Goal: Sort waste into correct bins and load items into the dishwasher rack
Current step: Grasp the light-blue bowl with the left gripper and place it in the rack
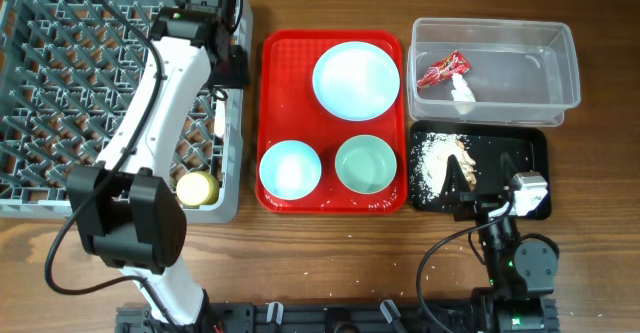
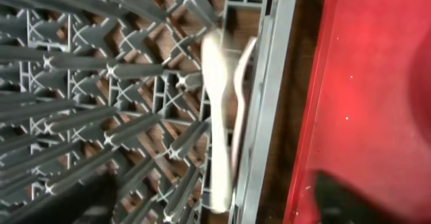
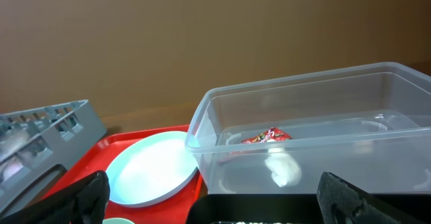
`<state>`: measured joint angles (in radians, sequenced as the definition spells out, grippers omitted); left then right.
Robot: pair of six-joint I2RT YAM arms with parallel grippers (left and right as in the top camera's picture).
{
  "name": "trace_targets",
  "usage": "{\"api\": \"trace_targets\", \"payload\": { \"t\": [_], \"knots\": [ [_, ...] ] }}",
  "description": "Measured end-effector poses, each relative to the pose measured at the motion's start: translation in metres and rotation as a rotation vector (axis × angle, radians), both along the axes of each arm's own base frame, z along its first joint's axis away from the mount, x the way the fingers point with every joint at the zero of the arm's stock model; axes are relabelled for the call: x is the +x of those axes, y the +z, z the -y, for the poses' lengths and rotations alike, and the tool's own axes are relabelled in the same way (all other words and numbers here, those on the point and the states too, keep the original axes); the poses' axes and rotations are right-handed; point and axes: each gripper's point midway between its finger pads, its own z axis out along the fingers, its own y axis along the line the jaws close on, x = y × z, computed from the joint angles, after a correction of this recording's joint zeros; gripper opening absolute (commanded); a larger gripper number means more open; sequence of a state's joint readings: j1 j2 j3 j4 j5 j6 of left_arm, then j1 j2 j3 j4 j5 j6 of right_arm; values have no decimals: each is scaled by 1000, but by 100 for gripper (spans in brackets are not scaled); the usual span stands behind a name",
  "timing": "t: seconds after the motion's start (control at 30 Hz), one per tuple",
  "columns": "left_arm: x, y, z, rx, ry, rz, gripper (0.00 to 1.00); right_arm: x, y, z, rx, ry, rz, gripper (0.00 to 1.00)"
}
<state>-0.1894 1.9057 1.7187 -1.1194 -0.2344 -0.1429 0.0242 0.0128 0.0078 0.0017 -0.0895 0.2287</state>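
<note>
Wooden table [image 1: 330, 263]: the left gripper [image 1: 238, 68] hovers, jaws spread and empty, above the spoon [image 2: 217, 116] and fork [image 2: 241, 96] lying in the dishwasher rack [image 1: 60, 93] by its right wall. Rack loading seems in hand. The blue bowl [image 1: 356, 79] likely comes next and calls for a rim grip. The right gripper [image 1: 478, 195] sits with jaws apart.

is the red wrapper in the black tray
No, the red wrapper lies in the clear tub, next to the white scrap.

Rack [image 1: 30, 205]: grey matt plastic. Tray [image 1: 290, 93]: red glossy plastic. Tub [image 1: 568, 65]: clear, smooth plastic. Wrapper [image 1: 442, 69]: crinkly, shiny. Bench [image 1: 330, 263]: matt wood grain.
</note>
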Motion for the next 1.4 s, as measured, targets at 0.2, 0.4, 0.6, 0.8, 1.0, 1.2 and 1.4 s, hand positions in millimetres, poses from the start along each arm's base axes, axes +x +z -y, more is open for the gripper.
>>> {"api": "trace_targets", "payload": {
  "t": [0.2, 0.4, 0.6, 0.8, 1.0, 1.2, 1.4],
  "knots": [
    [-23, 47, 11, -102, -12, 65, 83, 0, 0, 0, 0, 0, 0, 100],
    [-85, 48, 77, -330, -124, -87, 54, 0, 0, 0, 0, 0, 0, 100],
    [-127, -57, 100, -257, -42, -212, 40, 0, 0, 0, 0, 0, -1, 100],
    [-137, -110, 81, -199, 75, -172, 18, 0, -1, 0, 0, 0, -1, 100],
    [-143, -118, 77, -186, 95, -181, 4, 0, 0, 0, 0, 0, -1, 100],
    [-138, -43, 65, -89, 89, -201, 4, 0, -1, 0, 0, 0, -2, 100],
    [-105, 62, -3, 278, 143, 129, 4, 0, -1, 0, 0, 0, -2, 100]
  ]
}}
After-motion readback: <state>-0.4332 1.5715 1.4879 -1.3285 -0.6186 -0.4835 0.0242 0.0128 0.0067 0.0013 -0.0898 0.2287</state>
